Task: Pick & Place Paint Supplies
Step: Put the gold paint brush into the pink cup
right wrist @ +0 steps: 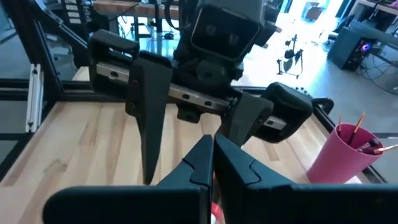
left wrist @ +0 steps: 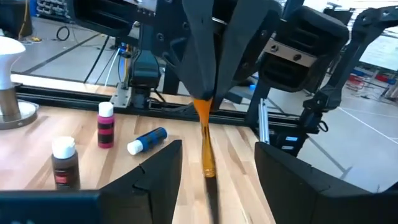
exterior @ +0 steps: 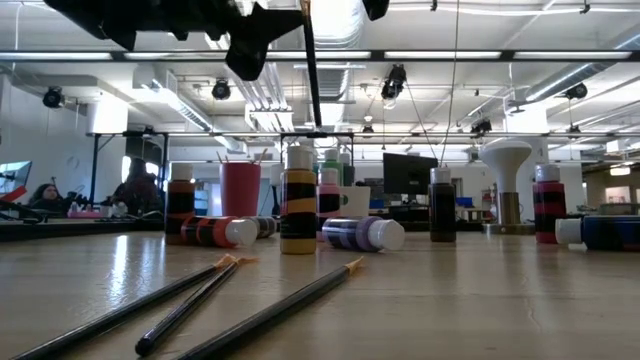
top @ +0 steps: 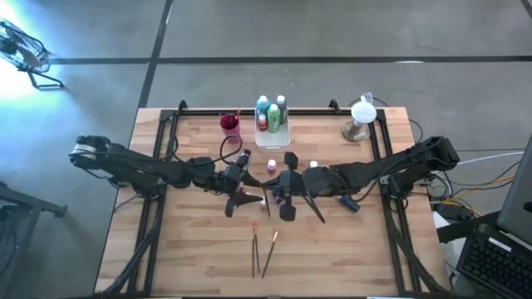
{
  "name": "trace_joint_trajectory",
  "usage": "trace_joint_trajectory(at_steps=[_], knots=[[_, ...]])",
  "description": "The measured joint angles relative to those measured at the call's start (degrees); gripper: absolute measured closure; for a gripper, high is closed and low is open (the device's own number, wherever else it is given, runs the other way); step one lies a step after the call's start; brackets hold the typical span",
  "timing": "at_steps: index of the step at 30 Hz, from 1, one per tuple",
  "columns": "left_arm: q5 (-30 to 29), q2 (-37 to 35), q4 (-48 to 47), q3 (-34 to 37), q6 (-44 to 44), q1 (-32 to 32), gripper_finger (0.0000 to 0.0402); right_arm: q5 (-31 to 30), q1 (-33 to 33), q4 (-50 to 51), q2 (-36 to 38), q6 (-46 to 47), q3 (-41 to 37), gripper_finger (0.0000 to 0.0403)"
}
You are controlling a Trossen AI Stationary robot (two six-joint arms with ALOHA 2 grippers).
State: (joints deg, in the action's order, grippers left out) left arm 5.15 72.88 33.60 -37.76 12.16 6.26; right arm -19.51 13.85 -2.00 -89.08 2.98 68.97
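The pale, planked wooden tabletop (top: 191,249) has a smooth, faintly shiny finish that mirrors the ceiling lights, and matt black metal rails (top: 158,166) frame it. The small plastic paint bottles (exterior: 298,212) look glossy beneath their white caps, and the magenta plastic cup (right wrist: 346,157) is smooth and dull. The thin paintbrush's copper-gold ferrule gleams like lacquer, while both dark arms' moulded plastic fingers (left wrist: 155,180) stay matt.

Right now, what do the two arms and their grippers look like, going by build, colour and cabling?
Both arms are matte black and jointed in segments. The left arm and the right arm mirror each other. Each ends in a boxy black wrist block with two flat, tapering black fingers; the left gripper shows a silver rail across its body. A black cable loops near the left wrist. No markings are legible.
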Motion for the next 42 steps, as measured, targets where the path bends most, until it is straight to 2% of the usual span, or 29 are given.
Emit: trace_joint_trajectory(at_steps=[11,21,29,36,42], knots=[[-1.53,0.19,2.52,-0.69,-0.83,-0.05,0.0195,0.04,0.0,-0.5,0.0,-0.24,0.02,0.0395],[-1.78,4.14,2.24,-2.94,-2.29,-0.27,0.0215,0.07,-0.02,-0.55,0.0,-0.24,0.02,0.0395],[-1.78,3.87,2.42,-3.58,-3.14,-0.28,0.0288,0.09,0.01,-0.31,-0.02,-0.6,0.0,0.0395],[-1.85,3.69,2.19,-3.47,-2.62,-0.68,0.0386,0.15,0.02,-0.29,-0.02,-0.59,-0.09,0.0395],[-1.69,3.67,0.84,-3.47,-2.0,-1.2,0.0394,0.64,-0.04,0.57,-0.04,-0.45,-0.13,0.0395]])
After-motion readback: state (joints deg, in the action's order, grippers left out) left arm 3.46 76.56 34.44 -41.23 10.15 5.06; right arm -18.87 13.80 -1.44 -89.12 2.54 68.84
